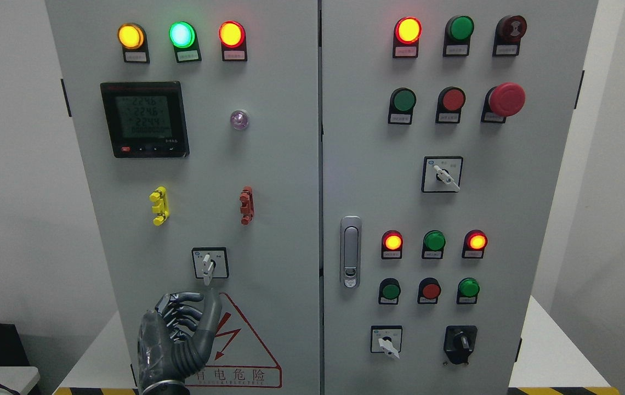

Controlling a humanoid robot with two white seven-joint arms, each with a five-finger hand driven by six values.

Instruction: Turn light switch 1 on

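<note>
A grey electrical cabinet (268, 164) fills the head view. On its left door a small rotary switch (209, 264) with a white handle pointing down sits in a black-framed plate. My left hand (181, 329), dark and metallic, rises from the bottom edge just below that switch. Its fingers (181, 310) are curled and its thumb (211, 315) points up toward the switch handle, a short gap under it. It holds nothing. My right hand is out of view.
Lit lamps (181, 34) run along the top of the left door above a digital meter (144, 119). The right door carries push buttons, a red emergency stop (506, 99), a door handle (350, 251) and more rotary switches (442, 174). A red warning triangle (246, 345) lies beside my hand.
</note>
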